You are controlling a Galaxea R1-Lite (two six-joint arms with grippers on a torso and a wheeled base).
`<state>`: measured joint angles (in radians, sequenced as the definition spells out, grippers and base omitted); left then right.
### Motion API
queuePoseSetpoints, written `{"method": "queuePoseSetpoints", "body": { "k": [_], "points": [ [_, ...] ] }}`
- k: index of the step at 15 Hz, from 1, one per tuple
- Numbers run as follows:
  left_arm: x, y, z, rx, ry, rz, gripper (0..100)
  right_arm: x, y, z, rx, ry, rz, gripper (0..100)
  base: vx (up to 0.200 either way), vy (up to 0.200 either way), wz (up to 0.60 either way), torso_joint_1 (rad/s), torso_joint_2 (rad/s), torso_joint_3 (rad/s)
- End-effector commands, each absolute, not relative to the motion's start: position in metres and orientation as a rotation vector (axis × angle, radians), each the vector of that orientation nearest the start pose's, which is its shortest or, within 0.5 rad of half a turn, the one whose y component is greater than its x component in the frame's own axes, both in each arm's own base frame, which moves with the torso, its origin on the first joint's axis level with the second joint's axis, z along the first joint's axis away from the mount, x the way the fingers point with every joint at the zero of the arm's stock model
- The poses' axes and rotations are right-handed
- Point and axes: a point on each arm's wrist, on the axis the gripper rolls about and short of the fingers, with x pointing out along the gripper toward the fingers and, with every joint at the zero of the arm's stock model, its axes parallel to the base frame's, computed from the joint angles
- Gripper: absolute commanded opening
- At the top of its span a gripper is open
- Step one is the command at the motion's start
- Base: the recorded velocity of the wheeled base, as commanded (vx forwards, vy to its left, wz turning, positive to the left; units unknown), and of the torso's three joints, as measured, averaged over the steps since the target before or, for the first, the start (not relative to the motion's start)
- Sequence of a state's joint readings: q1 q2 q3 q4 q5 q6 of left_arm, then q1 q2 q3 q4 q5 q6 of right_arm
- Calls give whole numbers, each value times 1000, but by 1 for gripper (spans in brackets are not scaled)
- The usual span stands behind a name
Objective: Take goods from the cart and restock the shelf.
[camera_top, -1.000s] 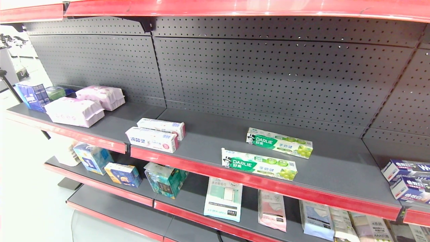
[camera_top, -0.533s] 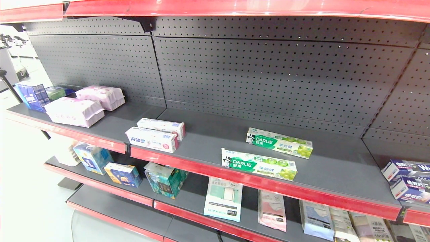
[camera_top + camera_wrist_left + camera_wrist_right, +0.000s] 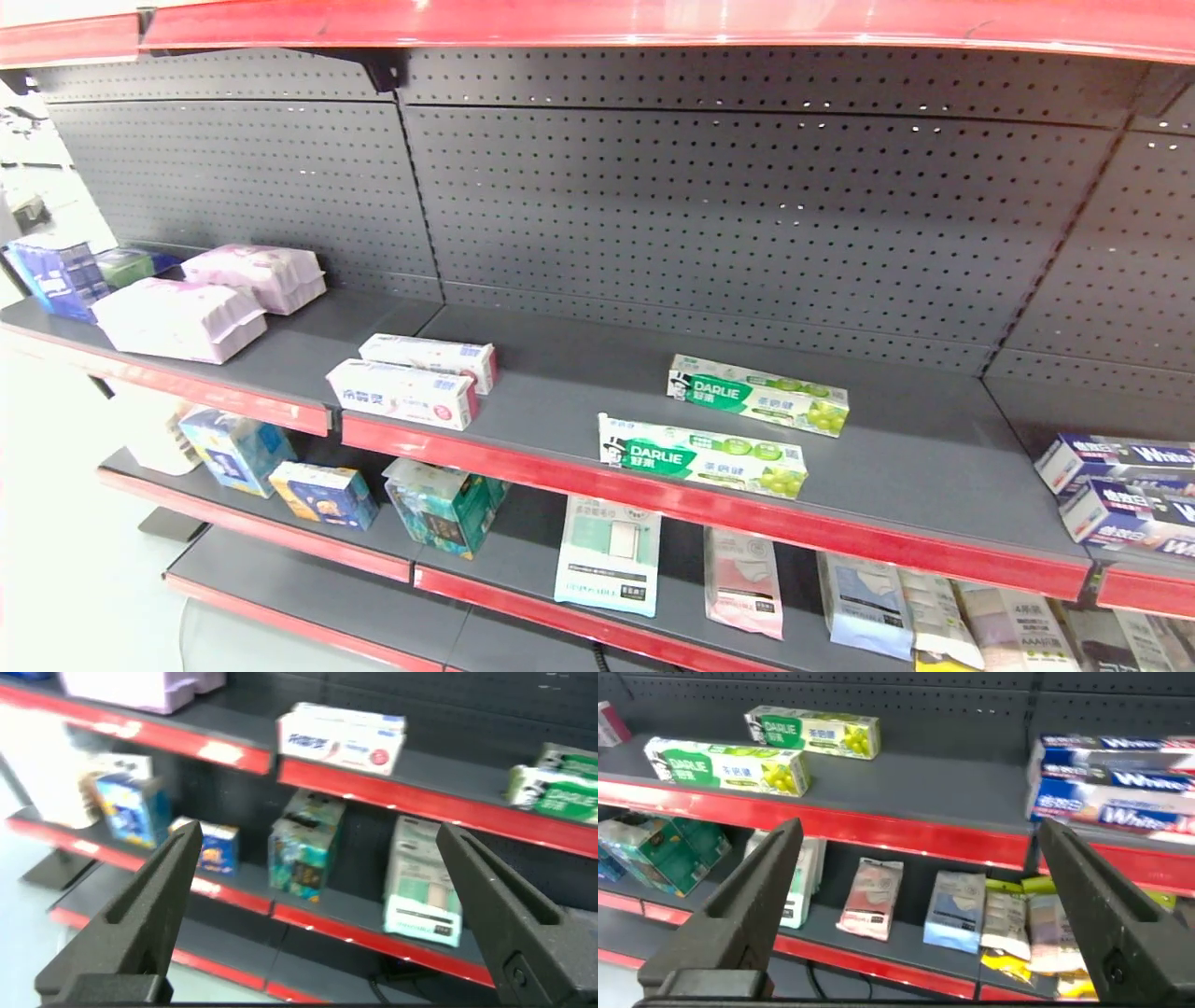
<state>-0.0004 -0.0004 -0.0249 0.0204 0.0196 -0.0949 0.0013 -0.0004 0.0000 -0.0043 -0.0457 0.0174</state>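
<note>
Ahead, the shelf (image 3: 709,509), red-edged, with a dark pegboard back. On the middle board, a front green box (image 3: 702,455) along the edge and a back green box (image 3: 758,394) just behind, not touching. To their left, two white boxes (image 3: 403,394), one just behind the other. Further left, two pink packs (image 3: 177,319), with blue packs (image 3: 56,275) beyond. At the right end, two blue boxes (image 3: 1116,490) close together. On the board below, small cartons (image 3: 322,493) at the left, flat pouches (image 3: 607,555) from the middle rightward.

Left tool (image 3: 318,835) spread wide, gripping nothing, held clear of the shelf with the white boxes and cartons beyond it. Right tool (image 3: 920,826) likewise spread wide and empty, held clear of the shelf, with the green boxes to one side and the blue boxes to the other.
</note>
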Motion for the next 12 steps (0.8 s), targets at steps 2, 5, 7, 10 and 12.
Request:
{"method": "queuePoseSetpoints", "body": {
  "k": [2, 5, 7, 10, 12],
  "points": [
    [-25, 0, 80, -95, -6, 20, 100, -23, -1, 76, 17, -5, -44, 100, 0, 0, -600, 5, 2, -2],
    [-25, 0, 80, -95, -6, 20, 100, -23, -1, 76, 15, -5, -44, 100, 0, 0, -600, 4, 2, 1],
    [-25, 0, 80, -95, -6, 20, 100, -23, -1, 76, 15, -5, -44, 100, 0, 0, -600, 2, -2, -2],
    [-25, 0, 80, -95, -6, 20, 100, -23, -1, 76, 15, -5, -44, 100, 0, 0, -600, -1, -1, 2],
    [-25, 0, 80, -95, -6, 20, 100, -23, -1, 76, 14, -5, -44, 100, 0, 0, 0, 0, 0, 0]
  ]
}}
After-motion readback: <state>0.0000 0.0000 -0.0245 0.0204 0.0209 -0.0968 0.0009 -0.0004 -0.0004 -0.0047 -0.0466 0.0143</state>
